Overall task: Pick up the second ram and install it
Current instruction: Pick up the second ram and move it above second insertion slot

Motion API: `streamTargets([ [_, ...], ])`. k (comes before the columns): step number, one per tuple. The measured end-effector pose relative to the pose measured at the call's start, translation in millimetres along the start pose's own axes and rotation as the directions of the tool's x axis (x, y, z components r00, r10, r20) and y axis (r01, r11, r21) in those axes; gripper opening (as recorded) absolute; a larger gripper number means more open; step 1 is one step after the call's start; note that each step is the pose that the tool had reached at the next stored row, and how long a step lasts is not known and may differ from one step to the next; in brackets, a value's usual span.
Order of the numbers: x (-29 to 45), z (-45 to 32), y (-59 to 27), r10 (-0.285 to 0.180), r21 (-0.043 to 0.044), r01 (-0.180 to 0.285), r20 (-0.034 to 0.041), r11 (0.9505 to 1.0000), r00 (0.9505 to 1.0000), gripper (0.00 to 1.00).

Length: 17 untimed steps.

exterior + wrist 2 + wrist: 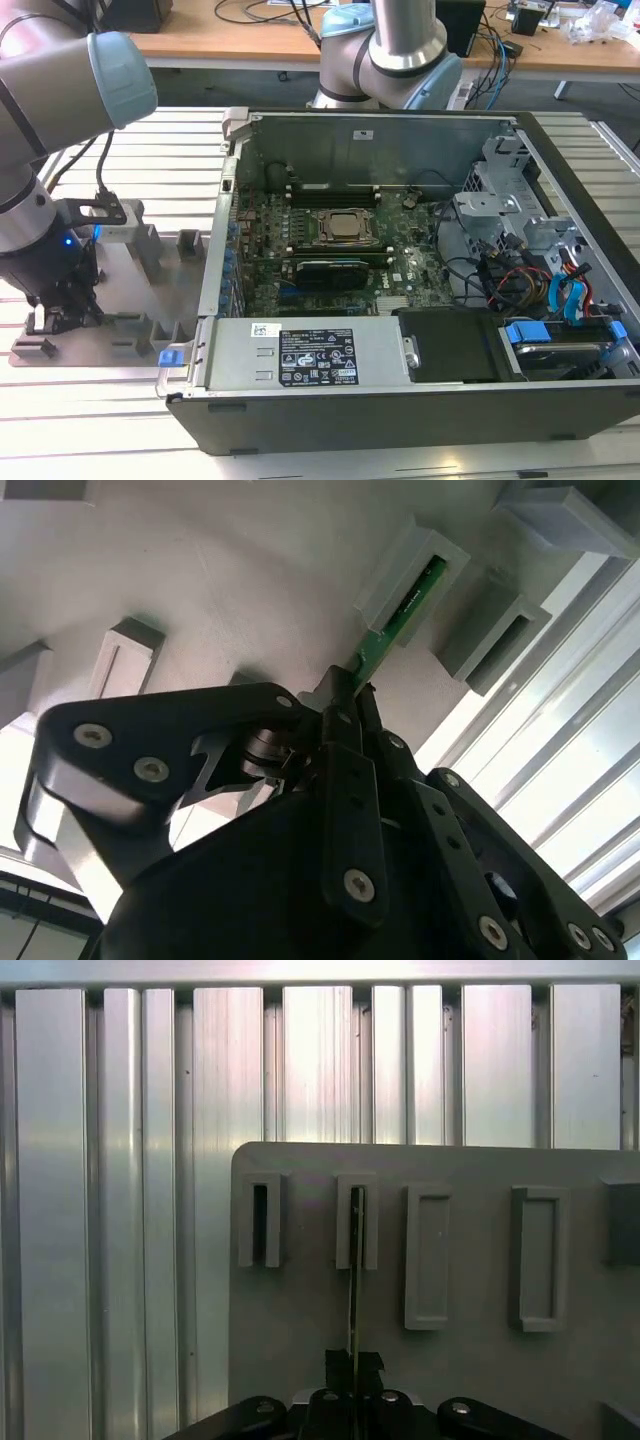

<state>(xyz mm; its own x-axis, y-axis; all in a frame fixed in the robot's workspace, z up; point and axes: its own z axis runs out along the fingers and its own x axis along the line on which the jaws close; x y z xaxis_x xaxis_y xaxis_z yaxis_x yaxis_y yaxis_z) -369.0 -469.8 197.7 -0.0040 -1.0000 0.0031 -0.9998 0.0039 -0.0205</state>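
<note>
A: Now, the entry for this moment. Gripper state?

B: Clenched. In both wrist views the gripper (352,695) (353,1360) has its black fingers (342,725) pressed against the near end of the second ram (400,620) (354,1260), one finger on each face of the board.

A: And the stick itself?

B: Green board. In the first wrist view it is edge-on, a thin line running straight out from the fingertips. Its far end sits inside a grey slotted holder (390,570) (343,1222) directly ahead of the gripper. So it is grasped, but not lifted clear of the slot.

A: What stands around that holder?

B: It stands on a grey fixture plate (250,580) (300,1310). Just beside it, to one side of the gripper's line, is a neighbouring holder (244,1222) with a dark slot. To the other side are two closed rectangular blocks (428,1255), a little further off.

A: Under the plate?

B: A ribbed aluminium table (100,1160) (100,430), which extends beyond the plate's far edge.

A: Exterior view?

B: The arm (60,90) bends down over the fixture plate (140,300), and the gripper (60,305) is low among the holders. The open computer case (400,420) lies well apart from the gripper, toward the exterior view's right. Its motherboard (270,230) and processor socket (345,226) are exposed.
</note>
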Motion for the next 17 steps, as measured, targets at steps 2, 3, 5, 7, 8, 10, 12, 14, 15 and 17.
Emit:
streamTargets([
  [2, 0.0, -0.1, 0.0, 0.000, 0.0001, 0.000, 0.0007, 1.0000, 1.0000, 0.14],
  [3, 0.1, -2.6, 0.0, 0.000, -0.0001, 0.000, 0.0005, 1.0000, 1.0000, 0.14],
  [5, 0.0, -18.4, -0.4, 0.000, 0.0000, 0.000, 0.0007, 1.0000, 1.0000, 0.14],
  [7, -0.1, -37.2, -0.7, 0.000, -0.0001, 0.000, 0.0006, 1.0000, 1.0000, 0.14],
  [8, -0.1, -50.6, -1.0, 0.000, 0.0000, 0.000, 0.0006, 1.0000, 1.0000, 0.14],
  [10, -0.1, -61.5, -1.2, 0.000, 0.0000, 0.000, 0.0006, 1.0000, 1.0000, 0.14],
  [12, 0.0, -77.3, -1.6, 0.000, 0.0000, 0.000, 0.0005, 1.0000, 1.0000, 0.14],
  [14, 0.0, -89.5, -1.8, 0.000, -0.0001, 0.000, 0.0005, 1.0000, 1.0000, 0.14],
  [15, 0.0, -92.7, -1.9, 0.000, 0.0001, 0.000, 0.0006, 1.0000, 1.0000, 0.14],
  [17, 0.0, -104.9, -2.1, 0.000, 0.0000, 0.000, 0.0006, 1.0000, 1.0000, 0.14],
])
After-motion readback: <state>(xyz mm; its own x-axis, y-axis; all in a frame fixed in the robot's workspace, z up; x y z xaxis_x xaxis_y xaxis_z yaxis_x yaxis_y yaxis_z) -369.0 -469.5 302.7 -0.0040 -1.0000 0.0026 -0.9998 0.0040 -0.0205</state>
